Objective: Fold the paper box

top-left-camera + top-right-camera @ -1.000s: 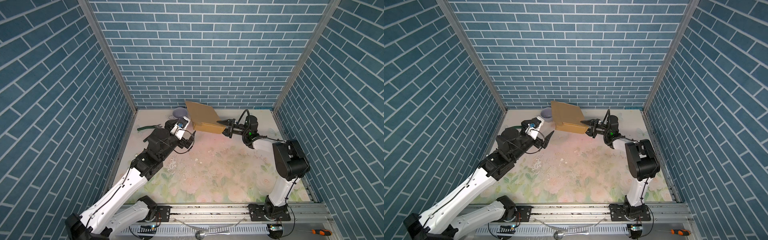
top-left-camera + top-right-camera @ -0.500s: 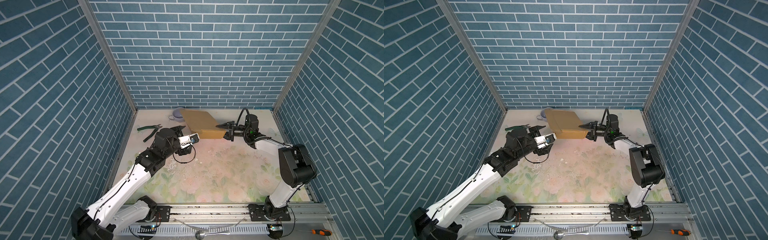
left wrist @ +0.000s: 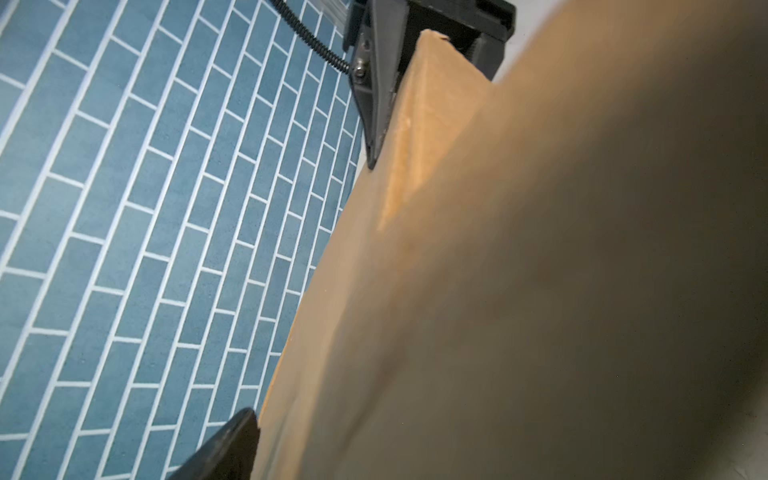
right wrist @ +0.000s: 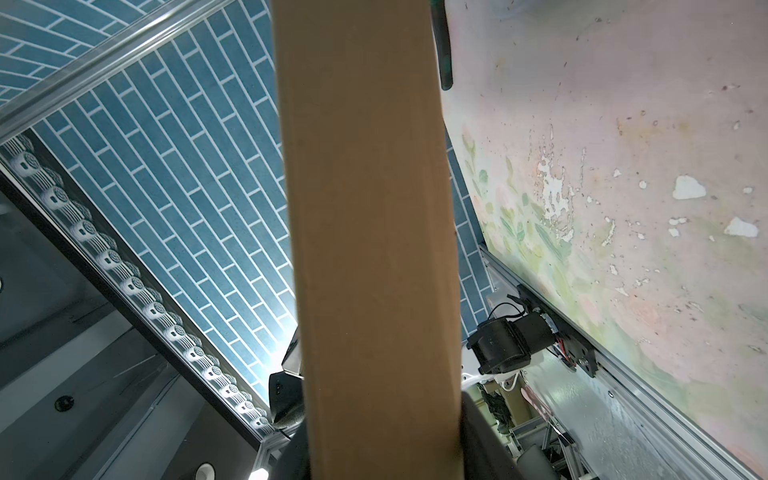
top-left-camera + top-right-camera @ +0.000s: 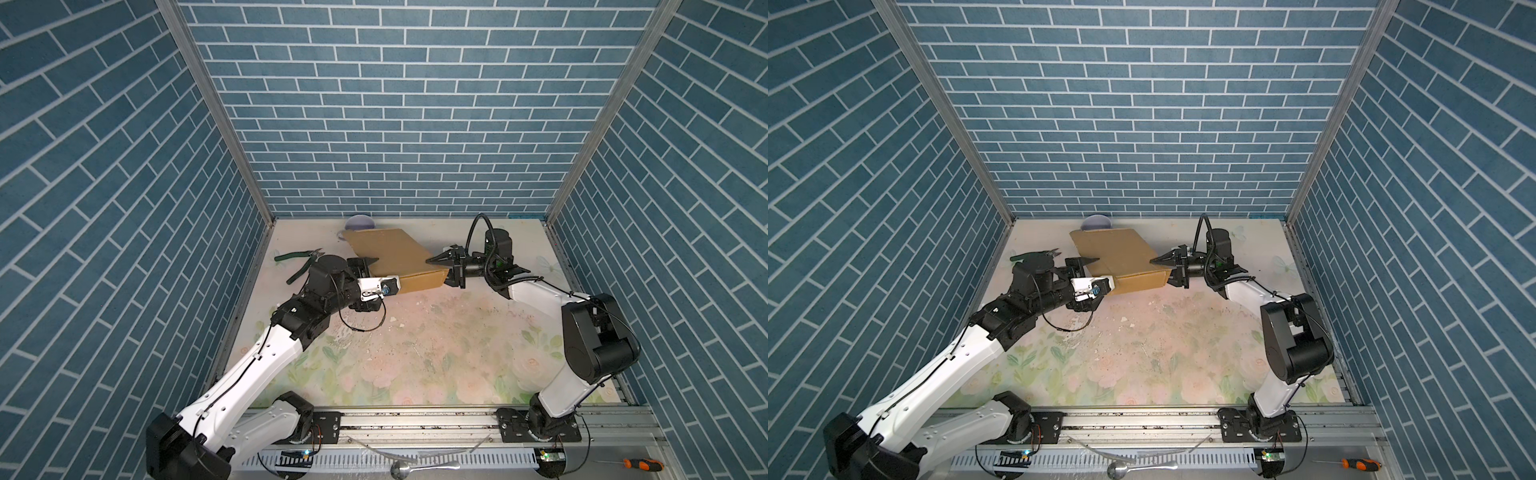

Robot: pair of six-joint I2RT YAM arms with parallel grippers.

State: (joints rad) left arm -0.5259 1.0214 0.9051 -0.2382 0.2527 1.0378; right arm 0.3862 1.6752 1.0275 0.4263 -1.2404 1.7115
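Observation:
The paper box [image 5: 392, 255] [image 5: 1115, 255] is plain brown cardboard, held up above the back of the table with its top panel sloping up towards the back wall. My right gripper [image 5: 440, 272] [image 5: 1163, 272] is shut on its right end. In the right wrist view the box [image 4: 374, 249] runs out from between that gripper's fingers [image 4: 286, 399]. My left gripper [image 5: 372, 274] [image 5: 1096, 276] is open at the box's left end, its upper finger over the top panel. The left wrist view shows one finger [image 3: 226, 446] beside the cardboard [image 3: 540, 270]. Its other finger is hidden.
A lilac cup [image 5: 359, 222] [image 5: 1096, 222] stands just behind the box at the back wall. Green-handled pliers [image 5: 297, 262] [image 5: 1034, 254] lie left of my left wrist. The floral table [image 5: 415, 353] spreads in front. A spoon [image 5: 405, 471] and an orange screwdriver [image 5: 638, 467] lie beyond the front rail.
The box's raised panel has come down from steeply tilted to less steep. My left gripper turned and came down at the box's left end. My right gripper kept its hold.

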